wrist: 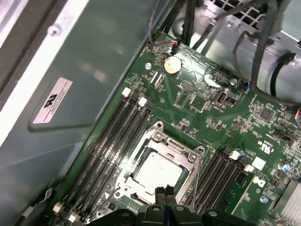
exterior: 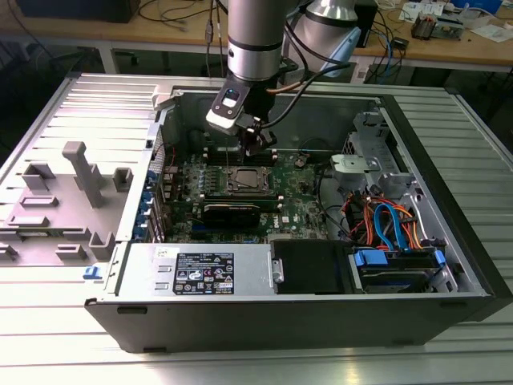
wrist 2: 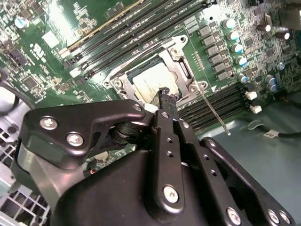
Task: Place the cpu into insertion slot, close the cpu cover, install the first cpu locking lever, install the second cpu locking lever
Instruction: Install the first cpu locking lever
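Observation:
The cpu (wrist: 157,172) (wrist 2: 149,79) lies flat in the insertion slot (exterior: 244,181) on the green motherboard, its silver-grey top showing. The cpu cover (wrist: 162,141) (wrist 2: 175,51) is down around it, a silver frame with the chip in its window. A thin metal locking lever (wrist 2: 214,112) (wrist: 196,175) runs along one side of the socket, its free end angled out over the memory slots. My gripper (wrist: 165,190) (wrist 2: 167,94) (exterior: 256,146) hangs just above the socket's edge, shut, with nothing between its fingers.
Long black memory slots (wrist: 113,141) flank the socket on both sides. The case wall (wrist: 84,70) stands close behind. A black expansion card (exterior: 231,212), a drive cage with orange and blue cables (exterior: 385,224) and a silver-grey power supply (exterior: 309,266) crowd the case.

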Robot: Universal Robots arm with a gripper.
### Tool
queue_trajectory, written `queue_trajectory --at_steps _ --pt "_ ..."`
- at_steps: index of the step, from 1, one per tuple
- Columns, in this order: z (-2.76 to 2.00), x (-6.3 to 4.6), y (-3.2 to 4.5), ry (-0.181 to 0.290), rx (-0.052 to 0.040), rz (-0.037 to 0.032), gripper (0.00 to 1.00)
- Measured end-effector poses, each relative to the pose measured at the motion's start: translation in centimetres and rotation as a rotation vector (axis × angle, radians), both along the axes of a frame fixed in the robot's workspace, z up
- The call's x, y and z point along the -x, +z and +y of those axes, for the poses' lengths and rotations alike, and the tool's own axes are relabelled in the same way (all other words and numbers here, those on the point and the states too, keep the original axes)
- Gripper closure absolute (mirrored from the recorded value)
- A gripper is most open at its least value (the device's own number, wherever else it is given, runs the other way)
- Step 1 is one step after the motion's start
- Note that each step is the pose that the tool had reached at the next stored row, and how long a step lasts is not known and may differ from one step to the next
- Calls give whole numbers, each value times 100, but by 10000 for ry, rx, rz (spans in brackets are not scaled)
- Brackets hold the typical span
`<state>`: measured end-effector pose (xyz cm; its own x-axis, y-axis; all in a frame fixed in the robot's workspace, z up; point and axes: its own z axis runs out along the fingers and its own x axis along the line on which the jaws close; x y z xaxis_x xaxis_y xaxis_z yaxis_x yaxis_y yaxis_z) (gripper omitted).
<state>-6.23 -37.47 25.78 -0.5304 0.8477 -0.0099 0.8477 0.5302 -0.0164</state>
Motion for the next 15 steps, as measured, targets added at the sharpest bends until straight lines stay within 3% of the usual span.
queue_trajectory --at_steps 10,15 --pt "-5 1 4 1553 -1 0 89" --pt "-6 1 75 2127 -16 -1 89"
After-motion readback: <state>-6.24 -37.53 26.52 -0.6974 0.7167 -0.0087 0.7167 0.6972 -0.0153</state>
